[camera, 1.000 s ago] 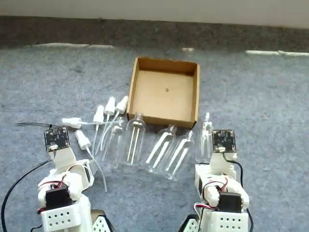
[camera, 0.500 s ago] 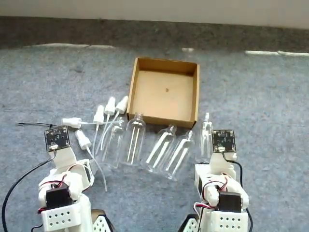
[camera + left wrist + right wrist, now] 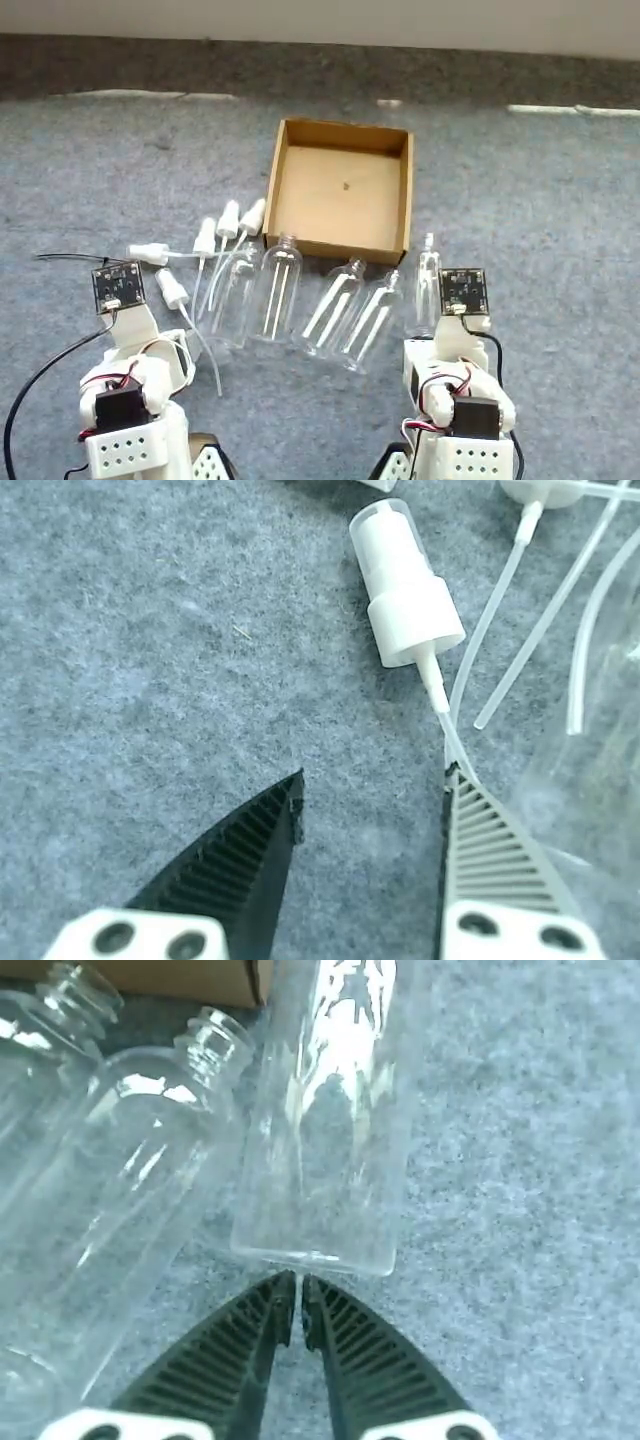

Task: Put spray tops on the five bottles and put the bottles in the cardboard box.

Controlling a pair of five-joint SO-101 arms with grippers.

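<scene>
Five bottles (image 3: pixel 275 285) (lying down), five spray tops (image 3: pixel 172 288), one box (image 3: pixel 338 247)

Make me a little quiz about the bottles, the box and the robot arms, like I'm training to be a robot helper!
1. Count: how many clear bottles lie on the table?
2. True or false: one bottle already lies inside the cardboard box.
3. Pick one: the left gripper is A) open, B) shut on a bottle, C) shut on the box's wall.

Key: 1. five. 2. false, the cardboard box has nothing in it. 3. A.
</scene>
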